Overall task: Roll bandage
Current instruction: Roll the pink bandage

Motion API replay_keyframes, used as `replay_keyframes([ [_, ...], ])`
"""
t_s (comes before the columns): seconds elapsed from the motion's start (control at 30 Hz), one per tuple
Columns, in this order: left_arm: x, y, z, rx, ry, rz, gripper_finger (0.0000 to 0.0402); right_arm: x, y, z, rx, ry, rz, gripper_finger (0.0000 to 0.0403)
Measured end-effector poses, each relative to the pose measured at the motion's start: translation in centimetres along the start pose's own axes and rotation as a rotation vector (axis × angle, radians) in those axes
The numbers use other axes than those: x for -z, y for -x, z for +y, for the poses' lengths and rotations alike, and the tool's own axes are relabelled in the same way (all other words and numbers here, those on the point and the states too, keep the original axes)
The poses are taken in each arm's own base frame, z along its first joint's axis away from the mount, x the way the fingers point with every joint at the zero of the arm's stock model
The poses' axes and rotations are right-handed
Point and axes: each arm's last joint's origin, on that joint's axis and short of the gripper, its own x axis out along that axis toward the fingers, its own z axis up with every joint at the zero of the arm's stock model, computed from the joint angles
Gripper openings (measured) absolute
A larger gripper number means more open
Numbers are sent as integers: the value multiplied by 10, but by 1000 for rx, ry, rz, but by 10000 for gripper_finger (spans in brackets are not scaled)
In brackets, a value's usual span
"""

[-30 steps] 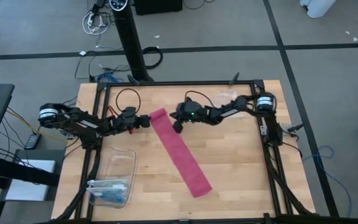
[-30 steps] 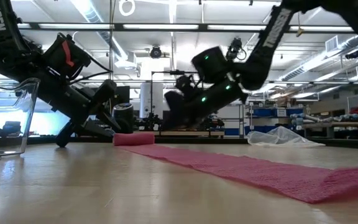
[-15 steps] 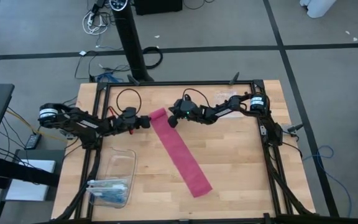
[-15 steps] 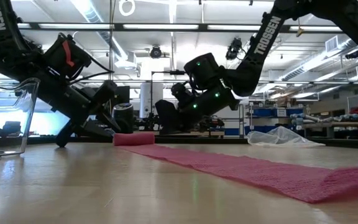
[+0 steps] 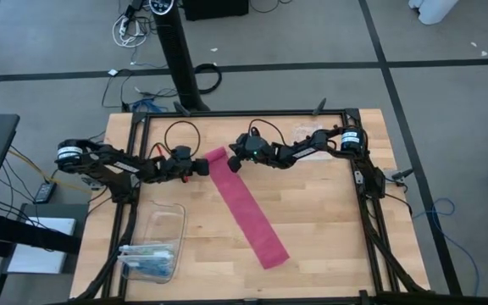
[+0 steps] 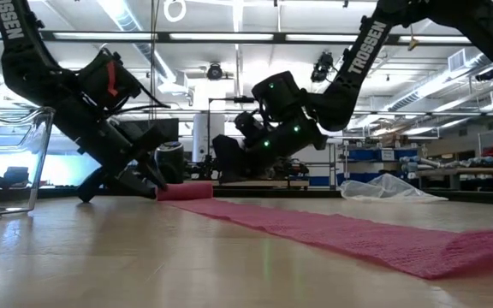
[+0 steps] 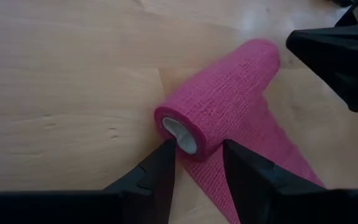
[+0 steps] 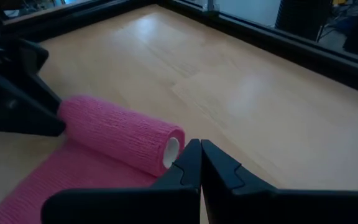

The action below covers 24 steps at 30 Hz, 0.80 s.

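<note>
The bandage (image 5: 242, 203) lies on the wooden table (image 5: 329, 229), partly rolled: a short pink roll with a white core sits at the far end, and the unrolled strip runs from it diagonally toward the near edge. The left gripper (image 5: 198, 165) is low at one end of the roll, its two fingers (image 7: 160, 177) spread apart and reaching to either side of the roll's open end, with the white core just ahead of the gap between them; whether they touch the fabric cannot be told. The right gripper (image 5: 235, 163) is at the roll's other end, directly across from the left one, its fingers (image 8: 191, 163) pressed together with the tips just beside the white core there. In the low view both arms slope down to the roll (image 6: 185, 190) from opposite sides. Well away from the left gripper, near the table's near corner on that side, sits a clear plastic box (image 5: 152, 243) with blue contents.
</note>
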Motion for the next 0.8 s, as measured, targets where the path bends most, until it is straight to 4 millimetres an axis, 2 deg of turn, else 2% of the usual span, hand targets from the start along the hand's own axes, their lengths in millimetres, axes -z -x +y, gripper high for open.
replay_keyframes([
  [0.5,-6,0,-7,63,-12,-67,142,1,0,3,-87,12,29,0],
  [0.8,2,-12,-1,26,-41,-70,142,1,0,4,-109,31,32,0],
])
